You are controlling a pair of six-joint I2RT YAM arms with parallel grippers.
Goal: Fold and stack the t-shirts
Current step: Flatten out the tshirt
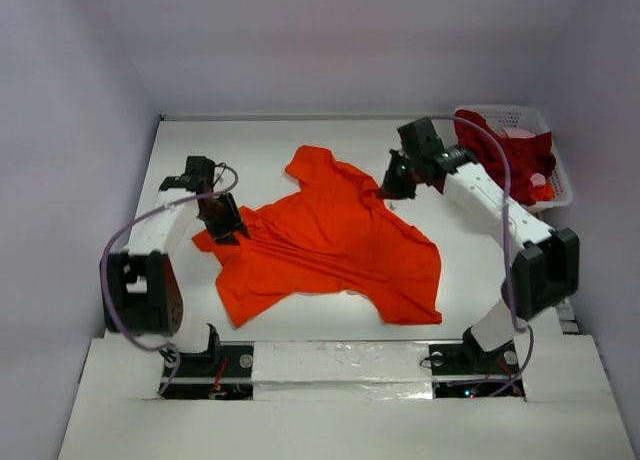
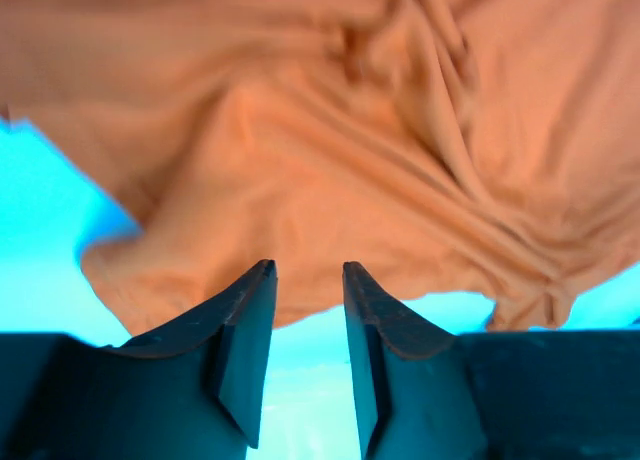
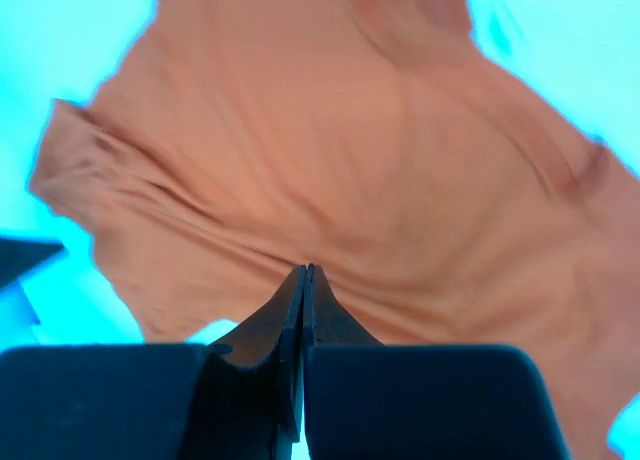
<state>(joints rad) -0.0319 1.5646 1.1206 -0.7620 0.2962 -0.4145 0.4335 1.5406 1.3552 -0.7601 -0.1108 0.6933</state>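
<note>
The bright orange-red t-shirt (image 1: 330, 242) lies spread and wrinkled on the white table. My left gripper (image 1: 226, 230) is at its left sleeve edge. In the left wrist view the gripper (image 2: 307, 275) is open and empty, its tips just over the hem of the shirt (image 2: 330, 130). My right gripper (image 1: 392, 190) is at the shirt's upper right edge. In the right wrist view the gripper (image 3: 304, 272) is shut, with no cloth showing between the jaws, and its tips are over the shirt (image 3: 330, 170). The dark crimson t-shirt (image 1: 505, 150) and a bit of pink cloth (image 1: 521, 133) lie in the basket.
The white lattice basket (image 1: 557, 175) stands at the back right, close behind the right arm. White walls enclose the table on the left, back and right. Bare table (image 1: 230, 145) shows at the back left and along the front edge.
</note>
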